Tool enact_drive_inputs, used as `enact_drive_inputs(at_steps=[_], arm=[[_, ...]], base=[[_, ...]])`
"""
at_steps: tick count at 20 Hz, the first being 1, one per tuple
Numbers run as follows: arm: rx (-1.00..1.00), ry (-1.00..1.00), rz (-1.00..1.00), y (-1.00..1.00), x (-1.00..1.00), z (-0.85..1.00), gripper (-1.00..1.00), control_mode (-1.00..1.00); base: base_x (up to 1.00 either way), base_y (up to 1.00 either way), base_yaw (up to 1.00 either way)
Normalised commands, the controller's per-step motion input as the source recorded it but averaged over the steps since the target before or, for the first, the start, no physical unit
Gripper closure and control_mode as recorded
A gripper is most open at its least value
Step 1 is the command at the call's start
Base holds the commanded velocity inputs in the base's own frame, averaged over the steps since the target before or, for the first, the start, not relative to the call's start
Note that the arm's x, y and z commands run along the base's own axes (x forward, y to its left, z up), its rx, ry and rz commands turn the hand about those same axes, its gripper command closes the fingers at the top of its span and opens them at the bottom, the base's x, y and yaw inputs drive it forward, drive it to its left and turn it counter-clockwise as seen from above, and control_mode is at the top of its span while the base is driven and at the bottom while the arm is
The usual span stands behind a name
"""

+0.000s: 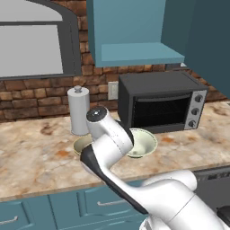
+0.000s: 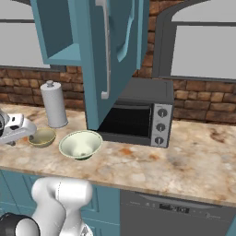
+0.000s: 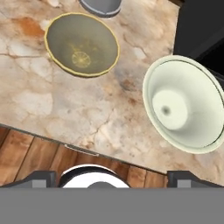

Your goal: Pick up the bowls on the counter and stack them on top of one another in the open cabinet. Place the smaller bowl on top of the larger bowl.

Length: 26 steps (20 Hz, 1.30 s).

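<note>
While both bowls sit on the table (image 1: pixel 36 152), neither one yet lifted, I am hanging above them and looking straight down. My hand (image 3: pixel 112 177) shows just its two dark tips at the bottom of the hand view, set far apart, so I judge it spread wide and carrying nothing. The smaller bowl (image 3: pixel 82 43), olive-yellow, stands near the grey canister (image 2: pixel 54 105). The larger bowl (image 3: pixel 186 103), pale and flared, rests just in front of the black toaster oven (image 1: pixel 161 101). The two bowls are near each other but apart, with a strip of bare marble between them.

Since the pale bowl must go under the other, I would take it first. Both stand upright and open to me from above, which suits a pinch on the rim.

For room, the pale bowl's far side lies close to the oven front, so its near rim, toward the table edge, looks the freer place to close on. The yellow bowl has the canister close behind it. The cabinet (image 1: pixel 134 31) hangs above the oven, its light blue shelf bare where I can see it. Its door (image 2: pixel 99 60) stands swung out over the table, and I judge that the main thing to steer around when lifting.
</note>
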Motion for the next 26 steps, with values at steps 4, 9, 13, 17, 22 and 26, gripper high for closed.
enact_drive_inputs(at_steps=[4, 9, 13, 17, 22, 26], arm=[[0.0, 0.0, 0.0, 0.45, 0.09, -0.23, -1.0, -1.0], [0.0, 0.0, 0.0, 0.37, 0.17, -0.17, -1.0, -1.0], [0.0, -0.06, 0.0, 0.13, 0.2, -0.1, -1.0, -1.0], [0.0, -0.02, 0.0, 0.09, 0.22, -0.16, -1.0, -1.0], [0.0, -0.01, 0.0, 0.07, 0.26, -0.25, -1.0, -1.0], [0.0, 0.0, 0.0, 0.09, 0.28, -0.19, -1.0, -1.0]], base=[[0.0, 0.0, 0.0], [0.0, 0.0, 0.0], [0.0, 0.0, 0.0], [0.0, 0.0, 0.0], [0.0, 0.0, 0.0], [0.0, 0.0, 0.0]])
